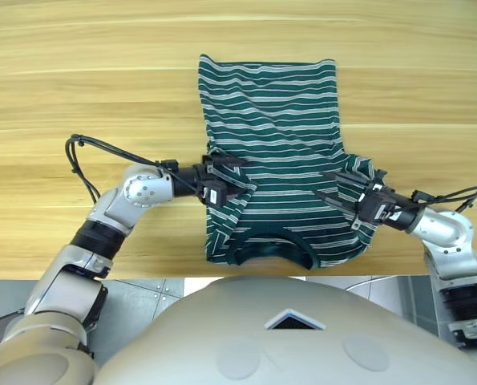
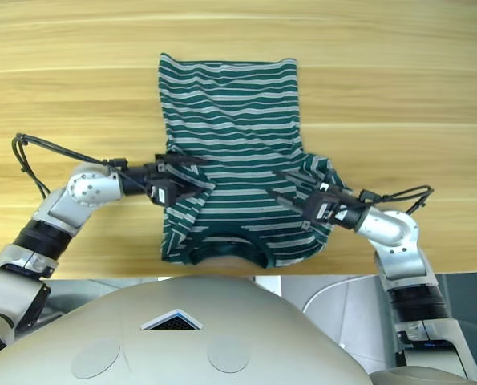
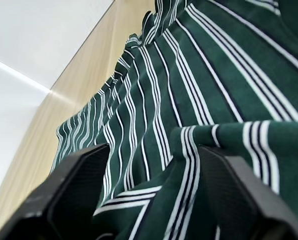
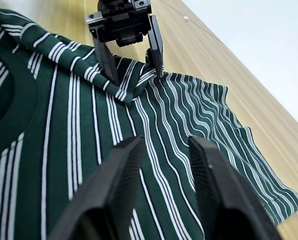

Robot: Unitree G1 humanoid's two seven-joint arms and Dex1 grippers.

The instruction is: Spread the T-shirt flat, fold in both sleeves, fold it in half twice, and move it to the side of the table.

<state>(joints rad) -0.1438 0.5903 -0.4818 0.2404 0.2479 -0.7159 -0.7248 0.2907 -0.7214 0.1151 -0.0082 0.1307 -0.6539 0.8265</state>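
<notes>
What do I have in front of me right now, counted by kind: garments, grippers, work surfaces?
Green-and-white striped T-shirt: 1
Grippers: 2 (left gripper, right gripper, both over the shirt's near half)
Wooden table: 1
Total: 4

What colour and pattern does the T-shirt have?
Dark green T-shirt with thin white stripes; clearest in the left eye view.

Grey floor tiles (image 1: 142,295) show past the near edge of the light wooden table (image 1: 54,96), its grain running side to side.
</notes>
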